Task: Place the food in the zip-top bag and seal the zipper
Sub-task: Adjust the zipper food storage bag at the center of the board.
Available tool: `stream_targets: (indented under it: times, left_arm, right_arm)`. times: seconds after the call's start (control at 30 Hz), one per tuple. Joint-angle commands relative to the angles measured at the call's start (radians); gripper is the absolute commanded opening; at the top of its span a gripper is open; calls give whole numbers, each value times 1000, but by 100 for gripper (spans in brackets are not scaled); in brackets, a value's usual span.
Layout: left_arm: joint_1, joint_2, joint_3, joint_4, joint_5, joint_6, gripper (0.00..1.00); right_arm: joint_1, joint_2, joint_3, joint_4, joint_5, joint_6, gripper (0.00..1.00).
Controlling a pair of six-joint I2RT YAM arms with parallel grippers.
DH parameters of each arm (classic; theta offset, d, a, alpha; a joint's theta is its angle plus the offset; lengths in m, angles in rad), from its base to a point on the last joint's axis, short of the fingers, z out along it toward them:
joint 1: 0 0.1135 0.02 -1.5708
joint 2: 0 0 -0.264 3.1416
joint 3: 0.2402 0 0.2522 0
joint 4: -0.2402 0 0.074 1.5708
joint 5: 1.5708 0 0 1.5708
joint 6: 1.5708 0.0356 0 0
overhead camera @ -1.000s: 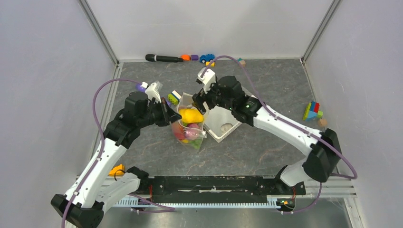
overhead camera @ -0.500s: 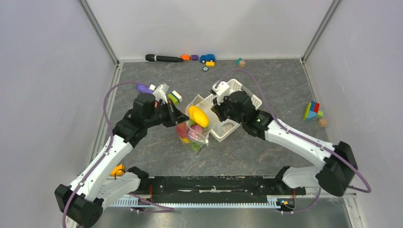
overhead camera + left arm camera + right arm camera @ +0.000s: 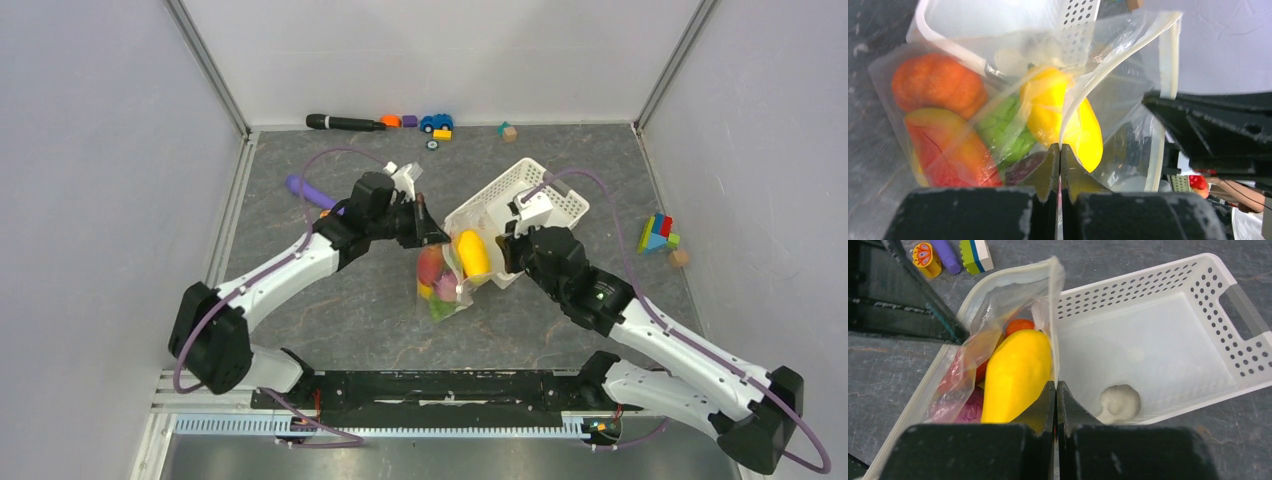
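The fingers (image 3: pixel 1045 172) of the left gripper (image 3: pixel 1060 162) are pressed together on the pale zipper (image 3: pixel 1108 60) strip, pinching one lip of the bag (image 3: pixel 893 65). The right gripper (image 3: pixel 1055 397) is clamped the same way on the opposite lip, so the mouth is held apart between them.

From above, the bag hangs between the two grippers, touching the near left corner of the white basket (image 3: pixel 545 190). There a yellow mango (image 3: pixel 471 255) lies uppermost in the bag, with red, pink, yellow and green pieces beside and under it.

The left wrist view looks through the clear plastic and sorts out those pieces. It shows an orange pumpkin (image 3: pixel 938 90), a red and yellow fruit (image 3: pixel 948 150), a green fruit (image 3: pixel 1005 130) and a dark purple piece (image 3: pixel 1025 167) low beside the mango.

The right wrist view looks down into the mouth instead, where the mango hides most of the rest. It shows the inside of the basket, holding one whitish lump (image 3: pixel 1118 402) near its corner. It also shows small toy pieces (image 3: pixel 953 255) on the grey table (image 3: pixel 1173 440) beyond the bag.

Only the overhead view takes in the black microphone (image 3: pixel 345 122) and toy car (image 3: pixel 435 122) along the back wall. It also shows a stack of coloured blocks (image 3: pixel 657 235) well off to the right.
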Motion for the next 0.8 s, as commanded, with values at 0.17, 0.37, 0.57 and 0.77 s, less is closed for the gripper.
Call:
stream_targets:
  times: [0.17,0.37,0.57,0.77]
  left_arm:
    - [-18,133,242,94,102,105,3]
    - [-26,-15,157,8,79,221,87]
    - [-163,-328,-48,-106,-270,312,100]
    - [-349,-564,-259,-26,-379,326,100]
  right_arm:
    - [-4,-143,-131,158,-90,27,5]
    - [-4,-106,-137,254,-27,138,5]
    - [-3,-99,-161,283,103,230,5]
    - [-4,-90,-163,287,97,256,5]
